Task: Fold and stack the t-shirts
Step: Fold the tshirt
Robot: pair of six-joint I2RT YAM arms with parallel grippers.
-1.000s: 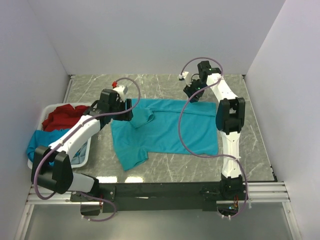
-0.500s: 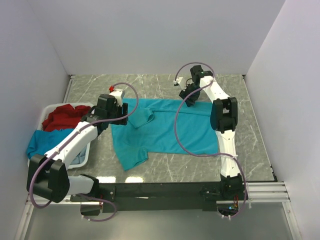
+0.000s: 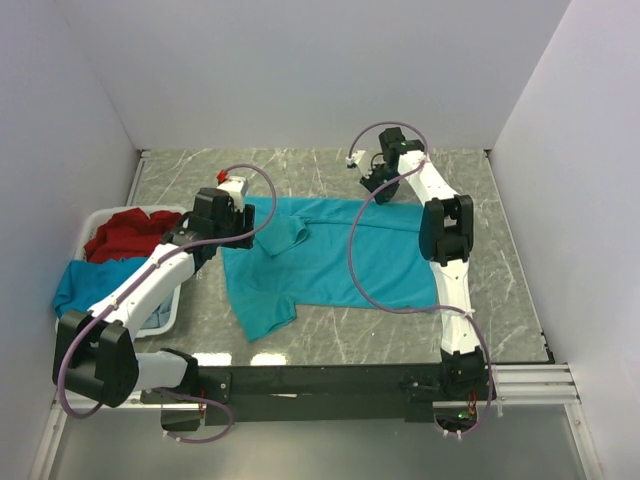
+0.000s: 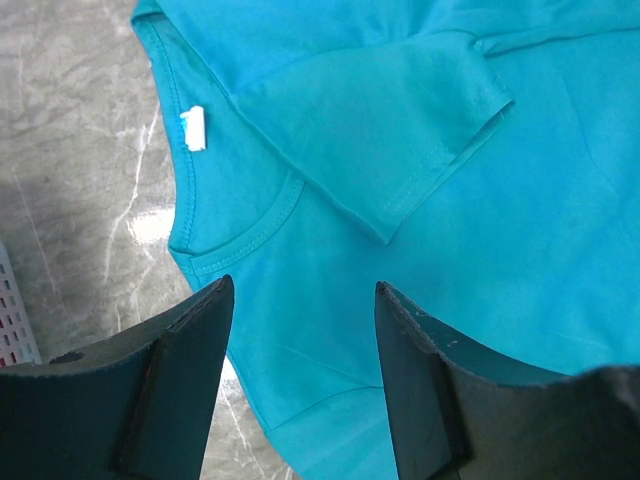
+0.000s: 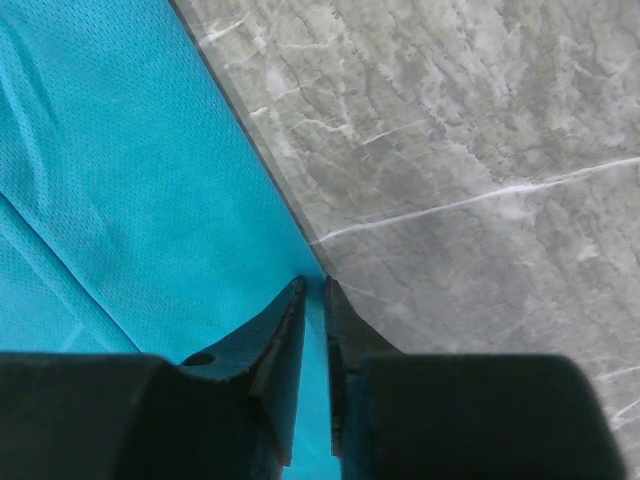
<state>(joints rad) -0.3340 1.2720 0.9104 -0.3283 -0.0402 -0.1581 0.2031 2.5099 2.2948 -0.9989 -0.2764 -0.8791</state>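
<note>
Teal t-shirt (image 3: 340, 255) is lying spread out flat on the marble surface (image 3: 330, 170), roughly in the middle between the two arms. One sleeve (image 4: 400, 130) is flopping over onto the body of the shirt, just beside the collar (image 4: 240, 235), and the little white tag (image 4: 193, 128) is showing inside the neck.

The left claw (image 4: 300, 290) is hanging over the collar end with its jaws standing wide apart. It's gripping nothing, and from the wrist view I can't tell if the tips are touching the cloth.

The right claw (image 5: 312, 285) is reaching to the far edge of the shirt. Its jaws are sitting almost together, with only a thin sliver of teal showing between them, so it's looking like it's pinching the hem right where the fabric is meeting bare marble.

Off to the left, a white basket (image 3: 165, 315) is holding a red t-shirt (image 3: 125, 232), and a blue t-shirt (image 3: 80, 280) is draping over its left side.
</note>
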